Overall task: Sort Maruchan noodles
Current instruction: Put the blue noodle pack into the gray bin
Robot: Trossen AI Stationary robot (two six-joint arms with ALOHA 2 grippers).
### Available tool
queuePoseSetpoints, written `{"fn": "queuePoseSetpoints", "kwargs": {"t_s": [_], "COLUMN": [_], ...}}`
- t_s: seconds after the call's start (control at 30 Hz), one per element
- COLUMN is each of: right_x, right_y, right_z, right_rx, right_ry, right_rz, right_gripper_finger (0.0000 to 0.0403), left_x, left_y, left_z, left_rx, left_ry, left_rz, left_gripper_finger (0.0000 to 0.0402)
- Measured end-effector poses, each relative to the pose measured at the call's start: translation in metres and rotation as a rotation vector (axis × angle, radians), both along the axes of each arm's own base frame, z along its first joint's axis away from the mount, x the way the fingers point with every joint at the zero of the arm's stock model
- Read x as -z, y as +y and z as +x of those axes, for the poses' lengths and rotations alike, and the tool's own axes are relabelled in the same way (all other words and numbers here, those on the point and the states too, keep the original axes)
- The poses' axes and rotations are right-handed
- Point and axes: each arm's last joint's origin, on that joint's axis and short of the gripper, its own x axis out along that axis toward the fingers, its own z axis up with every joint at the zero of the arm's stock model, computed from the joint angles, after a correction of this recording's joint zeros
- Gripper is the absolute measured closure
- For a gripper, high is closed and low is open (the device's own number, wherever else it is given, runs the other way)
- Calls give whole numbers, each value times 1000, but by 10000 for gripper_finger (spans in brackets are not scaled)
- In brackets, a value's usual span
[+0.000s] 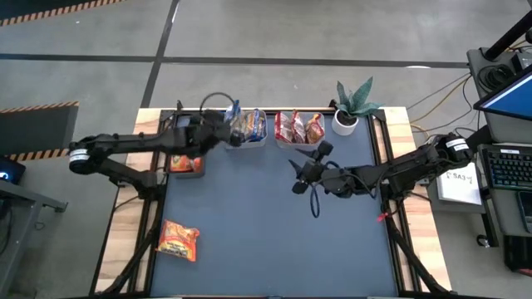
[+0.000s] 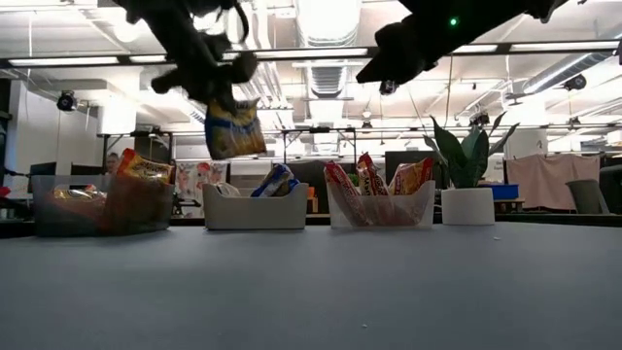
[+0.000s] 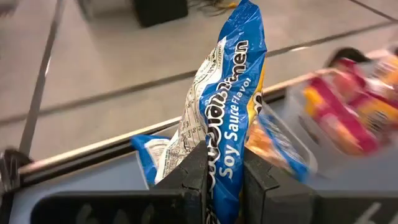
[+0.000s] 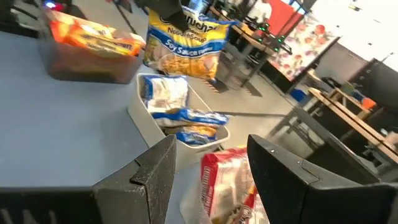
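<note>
High view: a blue-grey tabletop (image 1: 274,216) on a grey floor, one loose packet (image 1: 179,240) near its front-left. Low view: the left gripper (image 2: 216,89), jaws shut on a yellow-and-blue packet (image 2: 234,129), hangs above the middle tub (image 2: 254,212). Right wrist view: the right gripper (image 4: 208,180), jaws half apart, holds nothing.
</note>
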Motion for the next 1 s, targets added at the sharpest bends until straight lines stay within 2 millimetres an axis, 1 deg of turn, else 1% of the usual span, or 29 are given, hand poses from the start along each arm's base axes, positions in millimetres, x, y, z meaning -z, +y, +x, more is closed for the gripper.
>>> {"fn": "queuePoseSetpoints", "kwargs": {"t_s": [0.13,0.27,0.43,0.67,0.77,0.87,1.0], "right_x": [2,4,4,5,6,7,7], "right_y": [-1,-1,-1,-2,-2,-2,-2], "right_z": [0,-1,-1,-1,-2,-2,-2], "right_rx": [6,11,12,14,15,16,16], "right_ry": [10,28,28,26,39,42,45], "right_rz": [8,18,20,26,27,28,27], "right_gripper_finger": [216,216,216,216,216,216,216], "left_x": [10,28,45,50,49,49,50], "left_y": [26,40,48,57,60,62,57], "left_z": [4,14,33,55,62,67,71], "left_rx": [-93,-127,-131,-143,-143,-142,-127], "left_ry": [-26,12,60,72,72,80,80], "left_rz": [-20,-35,-48,-48,-49,-52,-52], "left_gripper_finger": [370,370,363,341,323,296,258]}}
